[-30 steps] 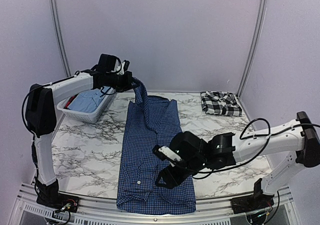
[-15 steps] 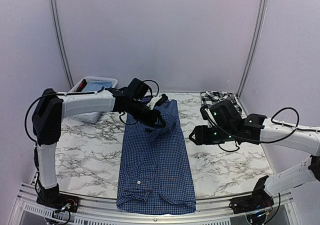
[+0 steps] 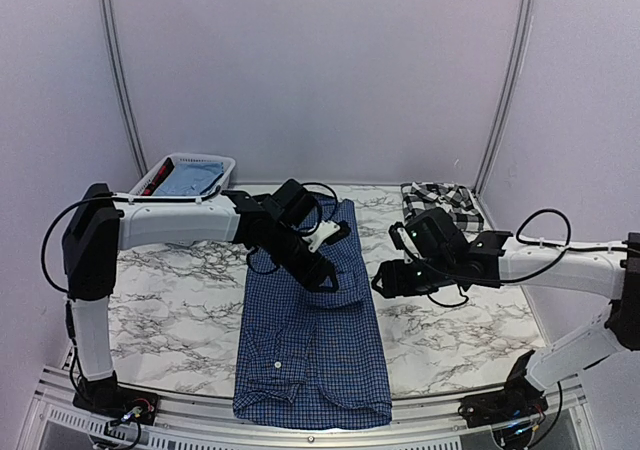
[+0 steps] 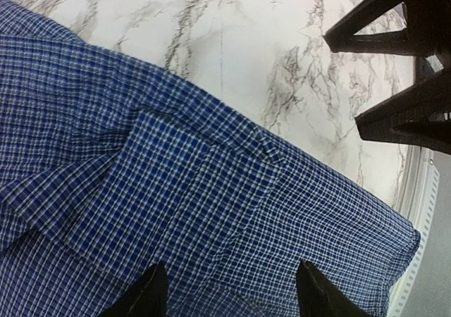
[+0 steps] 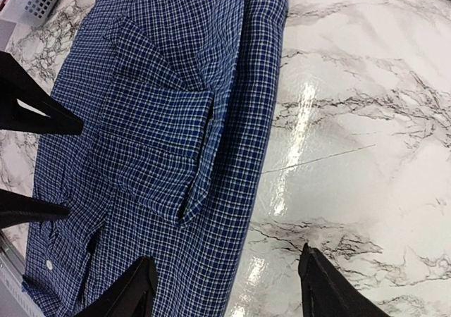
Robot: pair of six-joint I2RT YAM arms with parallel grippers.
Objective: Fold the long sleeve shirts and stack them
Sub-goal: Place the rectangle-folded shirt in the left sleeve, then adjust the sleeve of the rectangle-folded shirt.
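Left of the blue shirt [image 3: 310, 360], a white basket [image 3: 196, 157] holds light-blue cloth [image 3: 190, 179].

Our left arm rises from its base at the near left corner, bends high on the left and extends rightward toward the middle, wrist tipped down. Our left tool [image 3: 324, 278] points down and to the right, its fingers [image 4: 149, 297] spread wide. Our right arm extends in from the near right, forearm low and pointing left. Our right tool [image 3: 384, 282] faces the left one, near but apart, fingers [image 5: 128, 292] likewise spread.
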